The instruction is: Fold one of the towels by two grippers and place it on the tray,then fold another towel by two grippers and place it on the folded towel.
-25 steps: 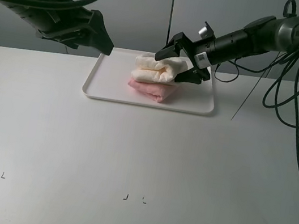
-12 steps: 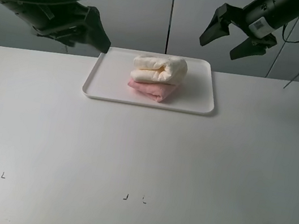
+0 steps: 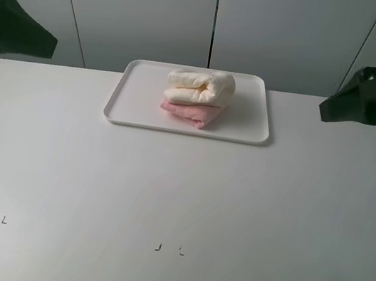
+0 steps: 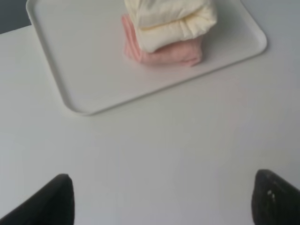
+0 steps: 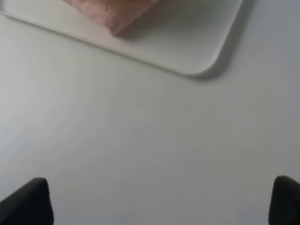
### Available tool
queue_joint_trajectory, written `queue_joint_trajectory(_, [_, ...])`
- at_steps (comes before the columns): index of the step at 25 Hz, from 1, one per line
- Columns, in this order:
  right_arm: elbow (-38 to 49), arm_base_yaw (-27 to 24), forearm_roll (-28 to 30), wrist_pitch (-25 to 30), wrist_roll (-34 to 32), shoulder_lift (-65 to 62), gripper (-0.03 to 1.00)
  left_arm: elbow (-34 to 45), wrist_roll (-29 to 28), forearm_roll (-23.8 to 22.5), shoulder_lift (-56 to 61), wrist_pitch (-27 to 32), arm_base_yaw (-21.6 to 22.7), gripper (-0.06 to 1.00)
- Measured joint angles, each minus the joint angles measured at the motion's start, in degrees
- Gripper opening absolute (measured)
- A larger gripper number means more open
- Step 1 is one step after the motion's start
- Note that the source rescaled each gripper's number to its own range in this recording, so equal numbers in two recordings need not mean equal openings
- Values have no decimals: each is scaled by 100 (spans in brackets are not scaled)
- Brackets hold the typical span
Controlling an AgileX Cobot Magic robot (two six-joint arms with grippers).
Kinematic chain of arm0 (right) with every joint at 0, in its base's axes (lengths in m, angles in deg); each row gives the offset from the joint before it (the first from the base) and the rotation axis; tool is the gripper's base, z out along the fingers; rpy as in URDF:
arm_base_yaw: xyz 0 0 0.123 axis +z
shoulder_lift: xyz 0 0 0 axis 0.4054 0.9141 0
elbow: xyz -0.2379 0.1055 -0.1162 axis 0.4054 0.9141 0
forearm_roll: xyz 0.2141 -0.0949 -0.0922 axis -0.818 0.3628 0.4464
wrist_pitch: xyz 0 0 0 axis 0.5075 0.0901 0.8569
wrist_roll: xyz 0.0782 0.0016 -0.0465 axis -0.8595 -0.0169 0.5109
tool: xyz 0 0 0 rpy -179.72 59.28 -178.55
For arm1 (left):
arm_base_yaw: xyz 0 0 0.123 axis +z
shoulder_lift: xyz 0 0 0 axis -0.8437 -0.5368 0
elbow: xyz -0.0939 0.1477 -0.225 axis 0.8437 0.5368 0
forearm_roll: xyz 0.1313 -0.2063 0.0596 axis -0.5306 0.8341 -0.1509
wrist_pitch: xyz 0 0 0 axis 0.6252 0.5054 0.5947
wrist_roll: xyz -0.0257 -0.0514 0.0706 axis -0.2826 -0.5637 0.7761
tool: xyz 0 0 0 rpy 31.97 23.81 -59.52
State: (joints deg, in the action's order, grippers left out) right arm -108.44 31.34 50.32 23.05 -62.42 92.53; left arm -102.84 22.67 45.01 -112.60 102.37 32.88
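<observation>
- The white tray (image 3: 129, 105) sat at the far middle of the table (image 3: 177, 204), carrying 2 folded towels in a single stack near its centre.
- The pink towel (image 3: 194, 115) lay flat on the tray floor; the cream-white towel (image 3: 200, 88) rested directly on top of it, folded into a plump roll.
- The left gripper (image 4: 161, 199) hung well to the left of the tray, its 2 fingertips spread wide and holding nothing; the wrist view showed only bare table between them.
- The right gripper (image 5: 161, 201) hung well to the right of the tray, its fingers likewise spread wide and empty.
- Judged from the stack, both placements looked done, so the remaining risks lay with the stack itself and with any further arm motion.
- The cream-white towel appeared bulkier than the pink one beneath and overhung it slightly toward the tray's right side; its springy folds could relax and open, or the roll could slide off the pink towel.
- A gripper swinging back low across the tray could clip the top towel and drag it out of its fold, or nudge the light tray across the smooth table.
- Loose terry loops might catch on a fingertip if either gripper returned to tidy the stack.
</observation>
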Motion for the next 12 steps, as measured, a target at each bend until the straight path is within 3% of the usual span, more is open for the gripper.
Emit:
queue_joint_trajectory(6, [998, 0, 144, 421, -112, -2482, 100, 869, -228, -244, 1705, 740, 0, 97])
queue_joint_trajectory(12, [1406, 0, 447, 1175, -329, -4237, 100, 1319, -688, -591, 3098, 1662, 0, 97])
